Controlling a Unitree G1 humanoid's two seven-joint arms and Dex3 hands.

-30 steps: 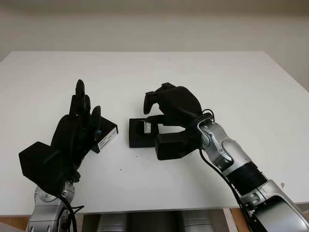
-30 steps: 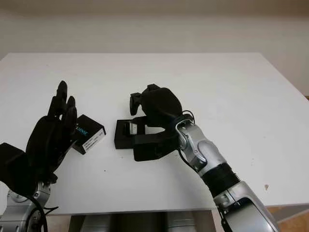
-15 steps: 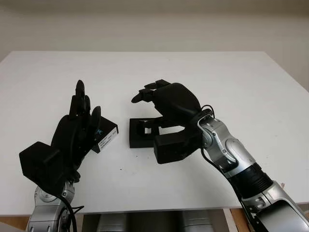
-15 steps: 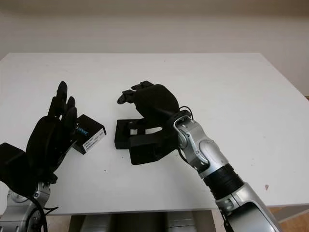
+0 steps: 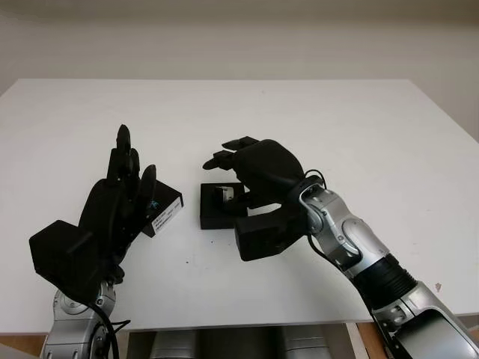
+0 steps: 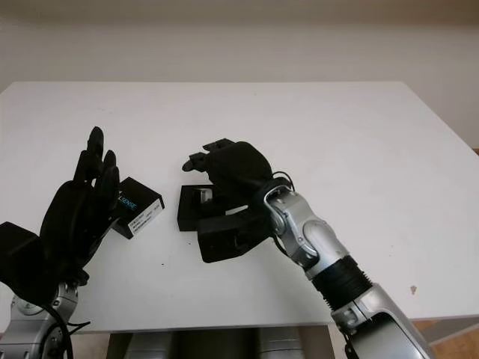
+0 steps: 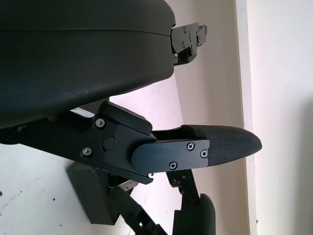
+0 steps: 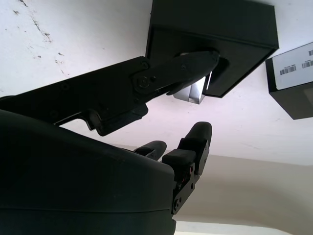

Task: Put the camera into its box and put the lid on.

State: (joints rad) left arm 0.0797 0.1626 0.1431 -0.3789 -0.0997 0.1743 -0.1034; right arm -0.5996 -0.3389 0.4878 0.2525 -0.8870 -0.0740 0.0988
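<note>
A black open box (image 5: 215,215) lies on the middle of the white table (image 5: 314,112). Inside it sits the camera (image 5: 224,194), showing as a small silvery block (image 8: 192,91). My right hand (image 5: 238,170) hovers open just over the box, its thumb (image 8: 190,66) reaching down across the box's opening and its other fingers held out above it. The lid (image 5: 166,210), black with a white label, lies left of the box. My left hand (image 5: 123,187) stands upright and open beside the lid, partly covering its left end.
The table's front edge runs close under both arms. Bare white surface stretches behind the box and to its right.
The right hand's fingers have uncurled from over the box and the hand has shifted a little toward the near side. The camera now lies in the box. The left hand has stayed put.
</note>
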